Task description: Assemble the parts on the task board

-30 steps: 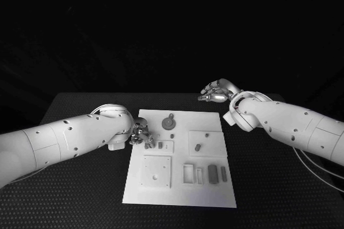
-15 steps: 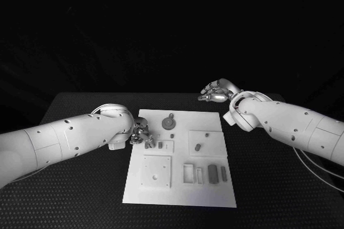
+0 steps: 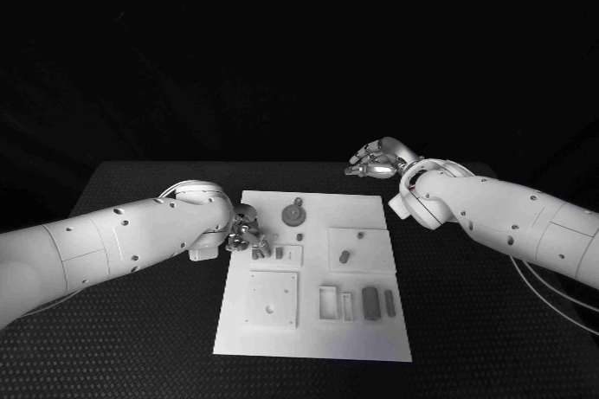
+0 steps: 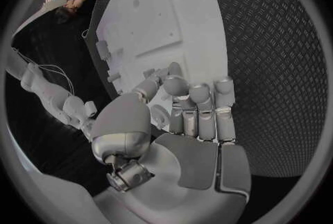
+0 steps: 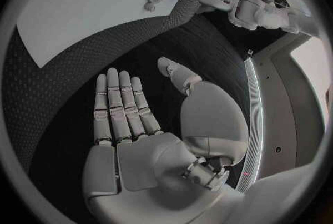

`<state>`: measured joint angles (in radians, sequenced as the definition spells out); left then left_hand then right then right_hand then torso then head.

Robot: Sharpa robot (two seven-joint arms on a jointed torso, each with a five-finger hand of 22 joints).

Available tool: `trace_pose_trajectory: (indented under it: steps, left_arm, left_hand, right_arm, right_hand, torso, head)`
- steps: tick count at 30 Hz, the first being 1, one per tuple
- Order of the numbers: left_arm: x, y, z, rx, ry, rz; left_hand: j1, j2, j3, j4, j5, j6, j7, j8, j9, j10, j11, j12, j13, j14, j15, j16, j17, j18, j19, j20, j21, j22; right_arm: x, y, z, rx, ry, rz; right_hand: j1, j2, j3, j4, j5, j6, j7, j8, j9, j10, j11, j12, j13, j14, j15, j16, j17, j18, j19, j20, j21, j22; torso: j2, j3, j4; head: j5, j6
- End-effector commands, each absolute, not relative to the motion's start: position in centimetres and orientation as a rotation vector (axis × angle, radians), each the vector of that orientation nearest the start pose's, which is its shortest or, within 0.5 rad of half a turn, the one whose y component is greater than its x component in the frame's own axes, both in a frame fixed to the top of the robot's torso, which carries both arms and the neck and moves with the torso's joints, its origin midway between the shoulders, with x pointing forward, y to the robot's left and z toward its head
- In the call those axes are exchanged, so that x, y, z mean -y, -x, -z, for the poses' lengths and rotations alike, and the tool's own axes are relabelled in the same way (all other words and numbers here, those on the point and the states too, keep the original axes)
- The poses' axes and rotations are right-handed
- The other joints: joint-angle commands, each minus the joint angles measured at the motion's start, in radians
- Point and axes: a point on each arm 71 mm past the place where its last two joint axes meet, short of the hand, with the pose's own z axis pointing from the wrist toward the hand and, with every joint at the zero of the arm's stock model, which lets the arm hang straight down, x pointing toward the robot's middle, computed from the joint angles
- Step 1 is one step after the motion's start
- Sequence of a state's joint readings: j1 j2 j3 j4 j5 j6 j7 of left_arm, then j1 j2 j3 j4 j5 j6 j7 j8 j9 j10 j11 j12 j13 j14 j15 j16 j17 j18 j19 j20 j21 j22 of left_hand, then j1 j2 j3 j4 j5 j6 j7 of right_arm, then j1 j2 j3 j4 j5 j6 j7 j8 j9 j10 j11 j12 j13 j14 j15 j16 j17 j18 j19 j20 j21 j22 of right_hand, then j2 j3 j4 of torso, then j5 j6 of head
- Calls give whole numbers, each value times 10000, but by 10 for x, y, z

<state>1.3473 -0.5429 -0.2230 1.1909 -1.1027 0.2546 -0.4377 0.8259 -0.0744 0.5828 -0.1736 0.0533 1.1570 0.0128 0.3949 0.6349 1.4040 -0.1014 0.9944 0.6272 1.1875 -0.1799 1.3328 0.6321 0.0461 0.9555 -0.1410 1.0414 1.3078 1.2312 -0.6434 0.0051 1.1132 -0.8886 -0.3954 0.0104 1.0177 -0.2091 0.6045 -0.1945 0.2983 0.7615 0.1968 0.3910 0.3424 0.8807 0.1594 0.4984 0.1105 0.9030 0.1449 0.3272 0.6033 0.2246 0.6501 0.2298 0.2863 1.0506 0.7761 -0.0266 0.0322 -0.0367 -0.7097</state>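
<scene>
the white board [image 3: 375, 213] lies in the middle of the black table [image 3: 138, 330], its long sides running away from the robot. the left hand [image 3: 245, 235] sits at the board's left edge, about halfway along it, with its fingers [image 4: 187, 103] bent down close to a small grey piece [image 3: 261, 253] that stands near that edge; whether they pinch anything there, i cannot tell. just beside that piece stands a second small piece [image 3: 274, 251], on a raised square near the left edge. a round disc-shaped part [image 3: 293, 214] lies toward the far edge of the board, a little left of centre. near the right edge, on another raised square, there is an upright oval piece [image 3: 344, 256] and a tiny one [image 3: 359, 236] farther back. toward the near edge lie a square plate with a hole [image 3: 273, 299] on the left, then an open rectangular frame [image 3: 330, 302], a dark block [image 3: 370, 301] and a thin dark bar [image 3: 389, 305] side by side. the right hand [image 3: 381, 160] hangs over the table's far edge, past the board's far right corner, well apart from it. the right wrist view shows this hand [image 5: 139, 124] flat with its fingers [image 5: 118, 104] stretched out and apart, holding nothing.
</scene>
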Motion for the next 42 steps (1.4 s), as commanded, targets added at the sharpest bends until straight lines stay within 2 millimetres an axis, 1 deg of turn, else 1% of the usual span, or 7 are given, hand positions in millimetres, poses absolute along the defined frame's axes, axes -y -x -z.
trace_pose_trajectory:
  steps: [1,9,14,20,28,36,42]
  left_arm:
    - [-168,-528,242,-24131,-815,2083]
    - [-170,-529,241,-24074,-743,2070]
    - [-170,-529,241,-24031,-686,2035]
    - [-172,-531,241,-23854,-522,1881]
    - [-173,-531,241,-23851,-513,1885]
    - [-175,-532,240,-23794,-423,1873]
    - [-177,-533,236,-23734,-89,2168]
  left_hand:
    - [-165,-82,-10,90,-48,-125,19,-42,-12,-5,53,65,-14,-19,-34,45,-16,58,-65,-1231,-13,138]
    - [-282,-190,-26,236,-49,-136,20,-60,-13,-5,52,77,-8,-21,-52,60,-18,70,-61,-1240,-13,135]
    - [-462,-319,-51,435,-50,-135,16,-69,-9,-10,49,87,-2,-25,-68,72,-21,78,-58,-1245,-15,131]
    - [-816,-727,11,936,-50,-120,1,-73,7,-6,33,111,11,-24,-90,101,-25,103,-55,-1262,-24,125]
    - [-970,-1064,184,1383,-47,-104,-8,-54,42,-2,26,154,32,-47,-78,161,-4,121,-71,-1271,-3,141]
    - [-938,-1101,229,1432,-47,-107,-9,-50,51,-4,25,159,34,-50,-81,168,-2,126,-68,-1275,8,145]
    - [-934,-1110,236,1446,-47,-108,-8,-49,54,-6,25,159,34,-51,-82,169,-3,127,-67,-1275,11,146]
  right_arm:
    - [230,-568,176,-15783,-4627,-7896]
    - [230,-568,176,-15787,-4627,-7897]
    - [230,-568,176,-15785,-4627,-7897]
    - [230,-568,176,-15787,-4624,-7900]
    - [230,-568,176,-15789,-4623,-7904]
    - [230,-568,176,-15784,-4628,-7896]
    - [230,-568,177,-15788,-4633,-7894]
  right_hand:
    - [42,-64,-60,10,32,-77,93,19,-12,-27,35,-58,-16,-91,1,-45,-17,57,-70,16,-52,13]
    - [41,-66,-62,12,33,-81,94,19,-15,-30,37,-58,-21,-94,3,-45,-18,57,-72,17,-57,16]
    - [41,-69,-63,12,34,-83,95,18,-16,-32,38,-58,-25,-96,4,-46,-19,57,-74,18,-60,18]
    - [41,-71,-64,13,36,-86,96,18,-18,-33,39,-58,-28,-99,5,-46,-20,57,-75,18,-63,21]
    - [29,-78,-72,21,45,-90,98,19,-21,-36,41,-58,-36,-102,7,-46,-22,56,-78,21,-69,26]
    - [26,-79,-73,25,56,-92,99,19,-23,-37,42,-58,-40,-104,8,-45,-23,57,-79,22,-72,29]
    - [23,-81,-75,28,70,-94,101,20,-25,-38,42,-57,-44,-106,9,-45,-24,57,-80,22,-76,32]
  torso:
    - [1,-6,0]
    - [2,-11,8]
    - [-4,-11,8]
    - [-2,-9,3]
    - [-1,-7,8]
    - [-3,-3,0]
    - [-5,-12,-4]
  head:
    - [-6,-10]
    - [-20,-23]
    - [-21,-20]
    - [-17,-23]
    - [-14,-21]
    - [-8,-12]
    - [-13,17]
